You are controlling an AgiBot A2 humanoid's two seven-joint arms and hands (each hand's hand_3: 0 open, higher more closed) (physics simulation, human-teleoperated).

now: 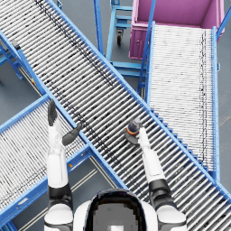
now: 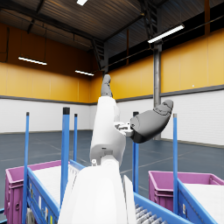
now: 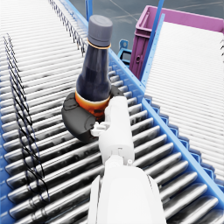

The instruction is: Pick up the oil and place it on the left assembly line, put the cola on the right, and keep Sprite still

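**Right hand on dark bottle, centre conveyor; left hand idle**

Right hand (image 1: 131, 135): dark fingers wrapped round the lower body of a dark plastic bottle with a grey cap and an orange band (image 3: 94, 74). The grasp sits low, at the widest part, which we judge keeps the neck free and the bottle close to upright. The hand hides the base, so we cannot tell whether it is clear of the rollers.

We take the bottle for the cola by its colour, though no lettering is legible. It sits just right of centre in the head view, over the long blue-framed steel roller conveyor (image 1: 90, 81) that runs diagonally from upper left to lower right, near its right-hand rail. That puts it close to its likely target, the right conveyor (image 1: 180, 81), a white roller bed in the upper right.

Left hand (image 1: 53, 118): raised, fingers spread, holding nothing. It hangs at left of centre, over the blue rail where the left conveyor (image 1: 22, 144) meets the centre line, well apart from the bottle. We read this as parked out of the way.

No oil or Sprite appears in any view.

Surface: closely spaced rollers, a poor footing for a tall bottle, so it should be set down upright. A magenta plastic bin (image 1: 176, 11) stands at the far end of the right conveyor.

Room: grey floor (image 1: 13, 90), yellow-and-white walls, strip lights under a dark roof.
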